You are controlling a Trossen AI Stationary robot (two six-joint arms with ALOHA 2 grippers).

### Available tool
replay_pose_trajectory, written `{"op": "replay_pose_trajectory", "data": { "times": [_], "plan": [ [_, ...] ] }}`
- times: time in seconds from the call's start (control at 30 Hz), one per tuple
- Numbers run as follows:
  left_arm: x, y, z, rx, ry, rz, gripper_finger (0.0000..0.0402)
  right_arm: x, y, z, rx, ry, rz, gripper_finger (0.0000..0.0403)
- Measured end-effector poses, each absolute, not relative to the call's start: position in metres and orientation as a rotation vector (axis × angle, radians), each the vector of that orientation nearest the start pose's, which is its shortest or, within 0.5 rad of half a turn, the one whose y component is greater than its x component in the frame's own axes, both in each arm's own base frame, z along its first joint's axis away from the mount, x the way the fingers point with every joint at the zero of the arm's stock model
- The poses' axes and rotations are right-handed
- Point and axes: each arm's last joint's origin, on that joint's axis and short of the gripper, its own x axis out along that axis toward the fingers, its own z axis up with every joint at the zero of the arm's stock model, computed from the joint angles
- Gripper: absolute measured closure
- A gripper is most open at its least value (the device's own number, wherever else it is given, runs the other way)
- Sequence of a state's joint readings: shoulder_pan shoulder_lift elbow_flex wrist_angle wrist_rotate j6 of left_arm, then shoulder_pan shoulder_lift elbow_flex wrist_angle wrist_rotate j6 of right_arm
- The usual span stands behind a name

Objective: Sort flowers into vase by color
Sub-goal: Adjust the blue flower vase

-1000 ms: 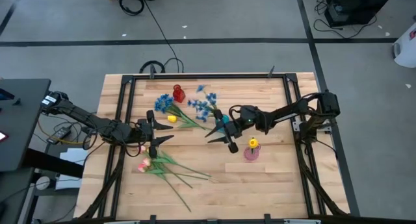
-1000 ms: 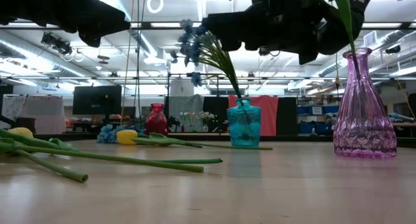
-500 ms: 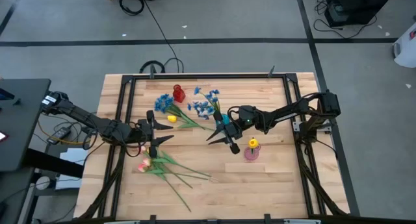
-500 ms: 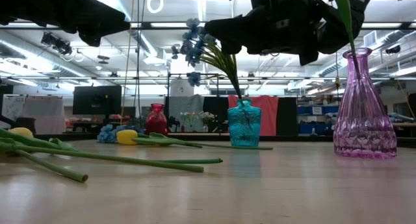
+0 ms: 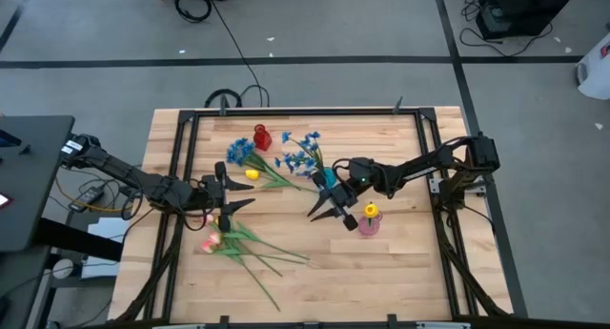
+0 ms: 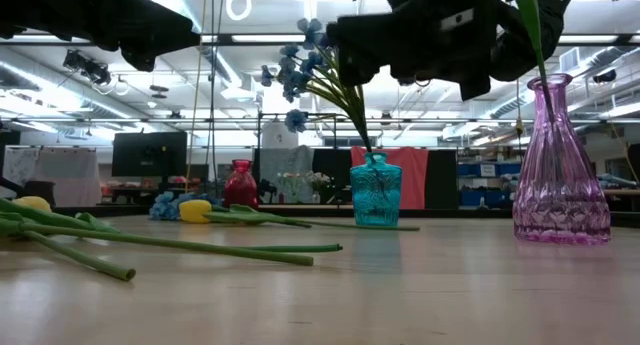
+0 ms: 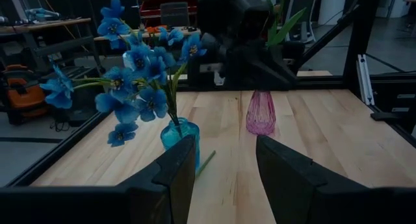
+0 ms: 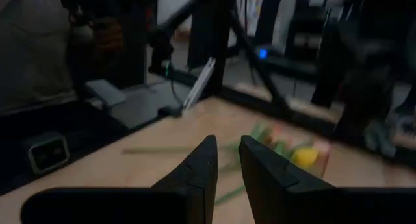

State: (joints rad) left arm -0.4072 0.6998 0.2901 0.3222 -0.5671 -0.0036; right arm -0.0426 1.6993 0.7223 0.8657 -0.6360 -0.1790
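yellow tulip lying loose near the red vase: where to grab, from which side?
Grip the yellow tulip on its bare green stem, just behind the head, coming straight down with jaws across the stem. It lies flat, stem running toward the blue vase; blue blossoms crowd the head end. The left gripper looks nearest.

Wooden counter (image 5: 400, 262), light butcher-block planks, bordered by a black metal frame (image 5: 286, 112). Grey floor around it, crossed by dark tape lines (image 5: 286, 63). Black cable (image 5: 233, 48) runs from the far floor to the counter's far edge. Black side table (image 5: 29, 176) stands at the left, a tangle of wires (image 5: 91, 197) just beside it. Low view, background: dark monitor (image 6: 148, 153), red cloth panel (image 6: 412, 177), ceiling strip lights (image 6: 250, 35). An orange shop vacuum (image 7: 23, 94) appears in the left wrist view.
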Motion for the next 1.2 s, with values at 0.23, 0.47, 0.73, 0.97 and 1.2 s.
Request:
{"op": "replay_pose_trajectory", "data": {
  "times": [0.23,0.47,0.73,0.97,1.2],
  "plan": [
    [0.152,-0.048,0.223,0.036,0.074,0.160,0.0234,0.329,-0.002,0.166,-0.073,0.274,0.508,0.0323],
    [0.152,-0.048,0.223,0.032,0.072,0.161,0.0234,0.326,-0.003,0.158,-0.051,0.370,0.456,0.0323],
    [0.152,-0.049,0.225,0.021,0.054,0.160,0.0234,0.324,0.003,0.156,0.043,0.405,0.545,0.0323],
    [0.152,-0.048,0.225,0.021,0.054,0.161,0.0234,0.322,0.000,0.152,0.083,0.458,0.553,0.0323],
    [0.152,-0.049,0.226,0.018,0.049,0.161,0.0234,0.325,-0.001,0.142,0.090,0.467,0.551,0.0324]
  ]
}}
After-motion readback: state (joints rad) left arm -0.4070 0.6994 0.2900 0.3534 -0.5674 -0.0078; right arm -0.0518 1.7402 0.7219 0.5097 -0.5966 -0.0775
